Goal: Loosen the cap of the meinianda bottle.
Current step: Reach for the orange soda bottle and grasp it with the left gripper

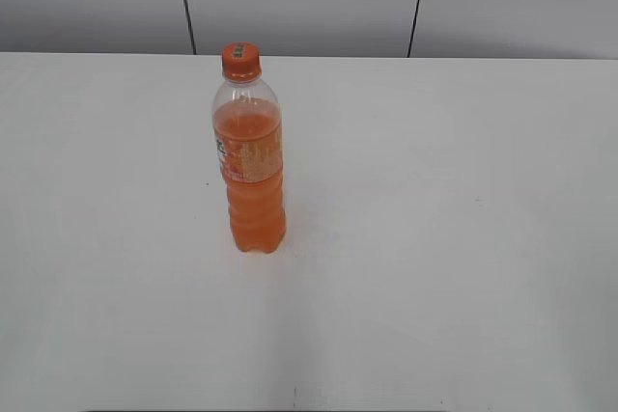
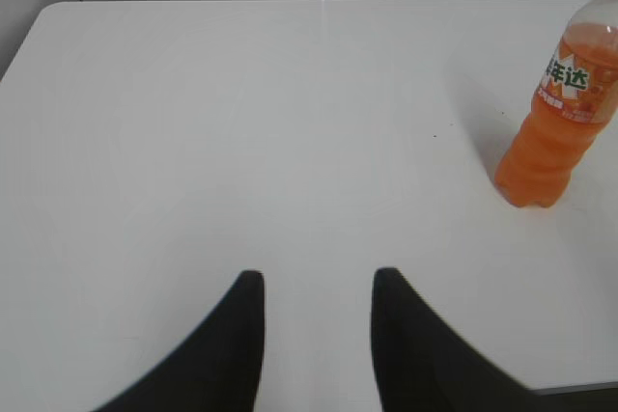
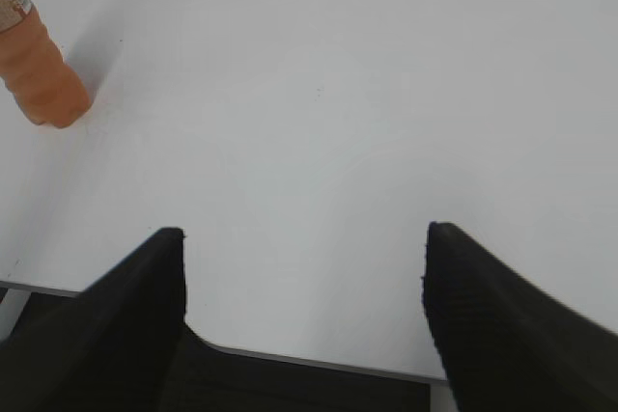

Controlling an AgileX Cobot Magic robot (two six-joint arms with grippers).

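The meinianda bottle stands upright on the white surface, its cap still on. It lies ahead-right of the left hand and ahead-left of the right hand; both are spread, empty, well apart from it.
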